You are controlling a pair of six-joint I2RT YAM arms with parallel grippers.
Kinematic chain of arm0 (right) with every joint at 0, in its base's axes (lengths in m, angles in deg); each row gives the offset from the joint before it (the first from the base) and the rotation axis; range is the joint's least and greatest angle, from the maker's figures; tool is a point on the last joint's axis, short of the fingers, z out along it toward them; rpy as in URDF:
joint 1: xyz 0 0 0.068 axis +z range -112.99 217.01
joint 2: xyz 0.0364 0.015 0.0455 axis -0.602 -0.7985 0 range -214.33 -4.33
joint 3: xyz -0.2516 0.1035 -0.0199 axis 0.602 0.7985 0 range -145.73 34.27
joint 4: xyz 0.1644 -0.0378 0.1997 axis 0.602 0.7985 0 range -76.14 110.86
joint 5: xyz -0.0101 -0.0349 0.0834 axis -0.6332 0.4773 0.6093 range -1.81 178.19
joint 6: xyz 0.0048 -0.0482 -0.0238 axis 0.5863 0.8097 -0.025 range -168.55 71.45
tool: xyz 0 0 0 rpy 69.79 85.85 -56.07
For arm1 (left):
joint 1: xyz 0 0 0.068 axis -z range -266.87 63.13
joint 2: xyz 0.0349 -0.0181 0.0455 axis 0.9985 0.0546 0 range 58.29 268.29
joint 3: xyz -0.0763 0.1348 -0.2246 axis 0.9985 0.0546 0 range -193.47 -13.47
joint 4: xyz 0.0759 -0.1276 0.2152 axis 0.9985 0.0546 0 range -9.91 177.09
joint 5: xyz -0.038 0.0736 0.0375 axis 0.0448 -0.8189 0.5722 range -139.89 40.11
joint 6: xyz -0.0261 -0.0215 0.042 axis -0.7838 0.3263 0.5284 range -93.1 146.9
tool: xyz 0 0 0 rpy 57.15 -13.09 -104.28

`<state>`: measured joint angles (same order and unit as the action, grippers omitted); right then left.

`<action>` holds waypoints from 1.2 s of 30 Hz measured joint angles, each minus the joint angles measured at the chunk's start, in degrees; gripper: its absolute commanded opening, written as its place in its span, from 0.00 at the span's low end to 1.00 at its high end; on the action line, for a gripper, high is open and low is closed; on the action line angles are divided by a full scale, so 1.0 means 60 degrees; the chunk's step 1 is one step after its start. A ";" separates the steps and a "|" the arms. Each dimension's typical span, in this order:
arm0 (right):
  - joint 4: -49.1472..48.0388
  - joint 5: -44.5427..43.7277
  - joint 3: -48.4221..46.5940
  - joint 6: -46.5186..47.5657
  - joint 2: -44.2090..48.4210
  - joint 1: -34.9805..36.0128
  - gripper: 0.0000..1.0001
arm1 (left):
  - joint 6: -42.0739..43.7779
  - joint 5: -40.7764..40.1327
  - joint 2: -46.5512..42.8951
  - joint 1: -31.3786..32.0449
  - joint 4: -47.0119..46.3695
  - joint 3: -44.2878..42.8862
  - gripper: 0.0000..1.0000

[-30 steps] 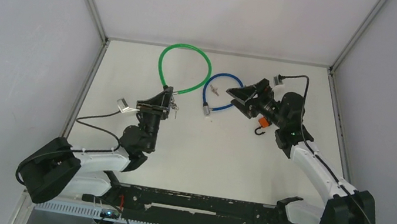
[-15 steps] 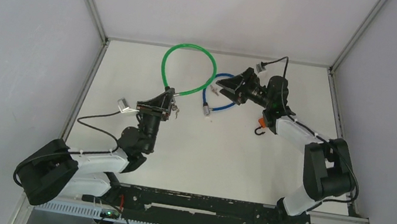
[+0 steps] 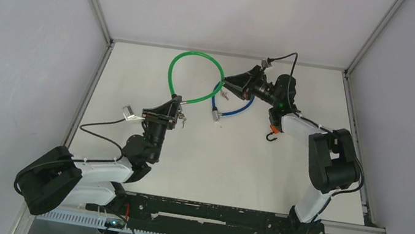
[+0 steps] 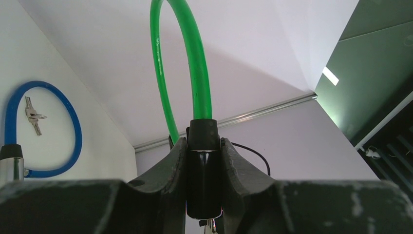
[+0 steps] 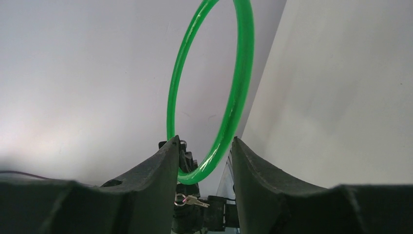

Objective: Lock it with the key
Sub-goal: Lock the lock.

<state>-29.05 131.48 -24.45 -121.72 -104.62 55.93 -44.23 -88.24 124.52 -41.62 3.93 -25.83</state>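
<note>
1. The left gripper [image 4: 203, 146] is pinching the black barrel [image 4: 203, 170] of the green cable lock [image 3: 198, 55]. It is holding the loop upright over the table [image 3: 235, 164], left of centre and toward the far edge. Any sideways pull on the loop risks twisting the barrel out of the pinch.
2. The key ring [image 5: 192, 201] is dangling beneath that barrel, and swinging would spoil a grab.
3. The right gripper [image 3: 226, 85] is hanging spread, with the green cable showing between its fingers, beside the blue cable [image 3: 232, 112]. Closing here is meant to catch the green cable, not a key.

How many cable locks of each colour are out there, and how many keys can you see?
Green cable lock: 1
Blue cable lock: 1
Keys: 2, one lying inside the blue loop, one hanging at the green lock's barrel
Total: 4
</note>
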 measured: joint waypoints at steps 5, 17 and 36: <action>-0.0102 0.0091 -0.0368 -0.0131 -0.0404 0.0124 0.42 | 0.0007 -0.0004 -0.0131 0.0000 -0.0004 0.0066 0.00; -0.0113 0.0310 -0.1137 -0.0386 -0.1220 0.0357 0.00 | -0.0055 -0.0018 -0.0146 -0.0004 -0.0033 0.0197 0.00; 0.0106 0.0801 -0.3253 -0.0397 -0.2226 0.0703 0.00 | -0.0612 -0.0175 -0.0007 -0.0011 -0.0452 0.0240 0.00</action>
<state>-28.42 136.29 -43.97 -124.10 -117.98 60.15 -47.91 -89.29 124.48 -41.68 1.22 -24.39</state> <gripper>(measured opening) 0.018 0.298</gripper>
